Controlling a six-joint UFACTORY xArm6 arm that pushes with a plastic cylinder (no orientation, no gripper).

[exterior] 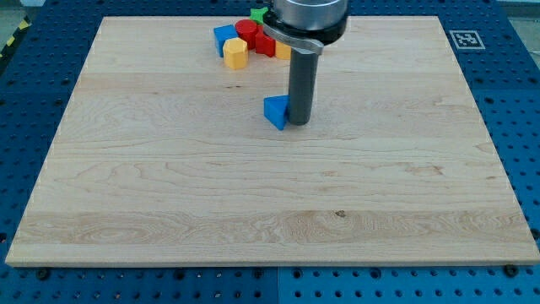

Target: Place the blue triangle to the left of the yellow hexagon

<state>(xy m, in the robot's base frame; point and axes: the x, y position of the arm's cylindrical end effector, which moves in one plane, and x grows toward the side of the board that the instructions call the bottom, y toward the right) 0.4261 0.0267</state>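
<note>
The blue triangle lies near the middle of the wooden board, a little above centre. My tip stands right against its right side, touching or nearly touching. The yellow hexagon sits at the view's top, above and to the left of the triangle, at the lower left of a cluster of blocks. The rod and its grey mount hide part of that cluster.
Around the yellow hexagon lie a blue block, a red cylinder, another red block, a green block and a yellow piece half hidden by the rod. A blue pegboard surrounds the board.
</note>
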